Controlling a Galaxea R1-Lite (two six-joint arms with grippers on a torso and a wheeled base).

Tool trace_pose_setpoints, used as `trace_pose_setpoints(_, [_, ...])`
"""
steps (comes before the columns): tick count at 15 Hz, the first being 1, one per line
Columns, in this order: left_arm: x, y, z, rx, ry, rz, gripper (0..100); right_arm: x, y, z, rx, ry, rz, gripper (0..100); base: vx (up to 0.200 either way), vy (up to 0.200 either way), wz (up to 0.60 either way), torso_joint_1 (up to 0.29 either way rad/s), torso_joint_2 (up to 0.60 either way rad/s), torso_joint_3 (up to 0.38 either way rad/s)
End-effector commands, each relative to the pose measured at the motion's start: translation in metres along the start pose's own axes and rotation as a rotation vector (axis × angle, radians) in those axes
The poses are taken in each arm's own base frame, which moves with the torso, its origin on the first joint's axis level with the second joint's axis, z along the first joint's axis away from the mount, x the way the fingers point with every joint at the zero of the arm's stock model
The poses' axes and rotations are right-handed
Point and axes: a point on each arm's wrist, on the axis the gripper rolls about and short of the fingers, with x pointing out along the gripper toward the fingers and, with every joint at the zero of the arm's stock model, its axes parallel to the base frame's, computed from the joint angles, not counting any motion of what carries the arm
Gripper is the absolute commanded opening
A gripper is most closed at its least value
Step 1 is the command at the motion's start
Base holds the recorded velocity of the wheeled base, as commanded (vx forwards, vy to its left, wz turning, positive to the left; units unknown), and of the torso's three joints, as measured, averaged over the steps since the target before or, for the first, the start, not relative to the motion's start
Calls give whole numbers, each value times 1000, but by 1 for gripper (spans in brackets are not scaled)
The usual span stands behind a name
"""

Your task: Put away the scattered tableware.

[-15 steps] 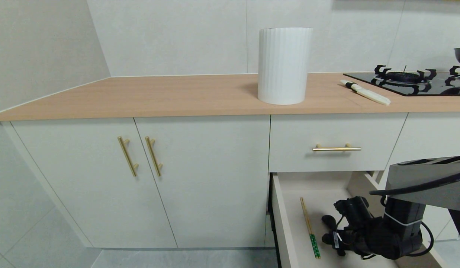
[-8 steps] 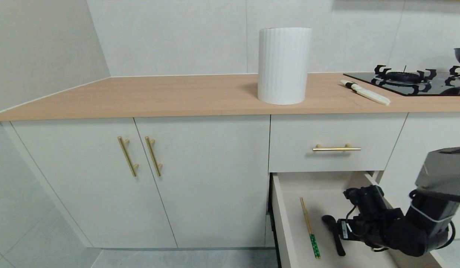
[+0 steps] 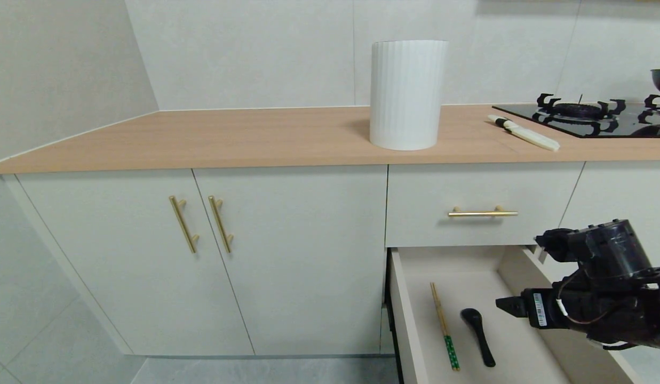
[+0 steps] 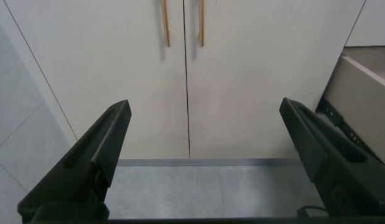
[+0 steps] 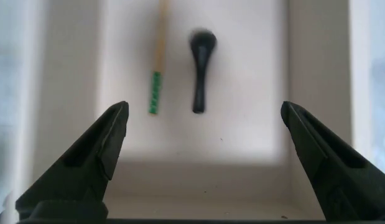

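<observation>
- While the lower drawer [image 3: 408,325] stands pulled out at 5 o'clock of the head view, chopsticks [image 3: 443,326] and a black spoon [image 3: 478,333] lie on its floor. They are side by side and apart, spoon at 3 o'clock of the chopsticks.
- Right hand [image 3: 517,271] is spread wide and empty, above the drawer at 2 o'clock of the spoon.
- Left hand [image 4: 204,104] is also wide and empty, low, facing the cabinet doors [image 4: 242,74].
- One piece is left out, likely a white knife [image 3: 523,133], flat on the tabletop [image 3: 228,136] at 3 o'clock of the white ribbed canister [image 3: 407,95], just beside the stove [image 3: 586,114].
- Risk: lifting the right arm could clip the closed upper drawer's gold handle [image 3: 483,213] or the tabletop edge, both right above it.
- Risk: the knife lies thin and flat, so a shallow pinch may skid it against the stove or toward the tabletop edge.
- Risk: the canister stands close enough for a wide swing to knock it.
- Risk: a hard shove on the drawer would probably roll the chopsticks and spoon together.
- Room: wood-look tabletop, pale cabinets, pale tiled wall, grey tile floor.
</observation>
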Motion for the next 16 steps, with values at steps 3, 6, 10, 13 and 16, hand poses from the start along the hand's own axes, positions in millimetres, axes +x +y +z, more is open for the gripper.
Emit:
trace_pose_setpoints(3, [0, 0, 0, -2, 0, 0, 100, -33, 3, 5, -11, -88, 49, 100, 0, 0, 0, 0, 0, 0])
trace_pose_setpoints(6, [0, 0, 0, -2, 2, 0, 100, -36, 3, 5, -21, -88, 49, 100, -67, 0, 0, 1, 1, -1])
trace_pose_setpoints(10, [0, 0, 0, -2, -1, 0, 100, -36, 4, 3, -30, -82, 56, 100, -200, 0, 0, 6, 1, 2])
trace_pose_setpoints(13, [0, 0, 0, -2, -1, 0, 100, -35, 6, 0, -43, -58, 59, 100, -200, 0, 0, -2, 4, 2])
trace_pose_setpoints(16, [0, 0, 0, -2, -1, 0, 100, -35, 9, -2, -53, -48, 66, 100, -200, 0, 0, 2, 6, 4])
